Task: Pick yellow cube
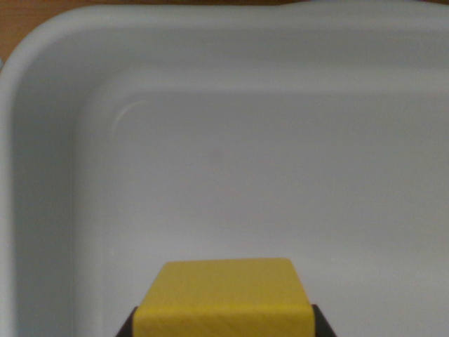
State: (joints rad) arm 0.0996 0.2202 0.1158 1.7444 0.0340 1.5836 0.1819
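Arm pose: the wrist camera looks down into a container; the arm itself is out of frame, and only two dark finger [127,327] tips show at the bottom edge.

Container: one pale grey, smooth plastic tray [42,140] with rounded corners and a raised rim. Its upper-left corner curves across the wrist view's left and top. The floor is bare apart from a faint curved scuff near the corner. A sliver of brown wooden surface [21,24] shows beyond the rim at the top left.

Contents: nothing can be seen lying on the tray floor in this view.

Gripper [223,324]: the two dark tips stand against opposite sides of a yellow wooden cube [223,298], one at each lower corner, clamped on it. The cube sits at bottom centre of the view, over the tray floor; whether it touches the floor cannot be told.
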